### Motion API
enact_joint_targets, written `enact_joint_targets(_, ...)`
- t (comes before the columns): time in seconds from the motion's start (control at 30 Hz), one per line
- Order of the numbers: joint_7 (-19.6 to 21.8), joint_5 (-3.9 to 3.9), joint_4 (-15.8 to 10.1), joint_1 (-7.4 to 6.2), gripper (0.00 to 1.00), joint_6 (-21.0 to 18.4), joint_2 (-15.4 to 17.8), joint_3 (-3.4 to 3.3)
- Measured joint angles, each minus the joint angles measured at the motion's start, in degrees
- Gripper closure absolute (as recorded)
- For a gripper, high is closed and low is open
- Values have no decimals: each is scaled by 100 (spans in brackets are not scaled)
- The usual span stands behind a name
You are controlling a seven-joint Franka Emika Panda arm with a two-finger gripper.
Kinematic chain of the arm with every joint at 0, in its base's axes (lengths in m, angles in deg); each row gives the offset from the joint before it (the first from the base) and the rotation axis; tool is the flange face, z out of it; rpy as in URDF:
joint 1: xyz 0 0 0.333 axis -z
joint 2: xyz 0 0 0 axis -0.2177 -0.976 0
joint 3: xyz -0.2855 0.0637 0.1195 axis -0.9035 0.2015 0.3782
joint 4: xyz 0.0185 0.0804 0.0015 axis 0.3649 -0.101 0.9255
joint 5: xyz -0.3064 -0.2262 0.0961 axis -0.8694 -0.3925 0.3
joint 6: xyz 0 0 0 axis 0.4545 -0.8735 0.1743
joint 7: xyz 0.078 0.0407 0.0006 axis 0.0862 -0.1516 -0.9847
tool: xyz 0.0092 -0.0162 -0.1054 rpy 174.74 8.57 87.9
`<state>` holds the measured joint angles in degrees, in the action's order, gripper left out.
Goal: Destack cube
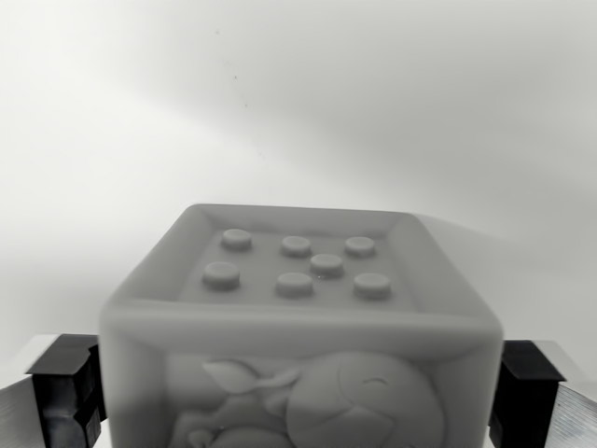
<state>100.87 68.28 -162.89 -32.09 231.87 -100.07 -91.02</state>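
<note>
Cube: grey soft-plastic cube [298, 327], seven raised studs on top, embossed figure on front, no readable writing.
Pincer: pincer [298, 397] pinching cube between black fingers [65, 392].
Hidden: cube's underside cropped.

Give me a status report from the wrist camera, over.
Gripper straddling the cube, a finger on each side; contact cannot be told. Cube face with seven studs in view. Nothing in the way; stack below hidden.
</note>
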Motion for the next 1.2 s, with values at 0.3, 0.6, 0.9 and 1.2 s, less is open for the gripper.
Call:
enact_joint_targets(0.3, 0, 0, 1, 0, 0, 0, -1, 0)
enact_joint_targets(0.6, 0, 0, -2, -1, 0, -10, 13, 0)
enact_joint_targets(0.9, 3, -3, -66, -7, 0, -156, 242, -10)
enact_joint_targets(1.2, 12, -14, -151, -30, 0, -431, 606, -40)
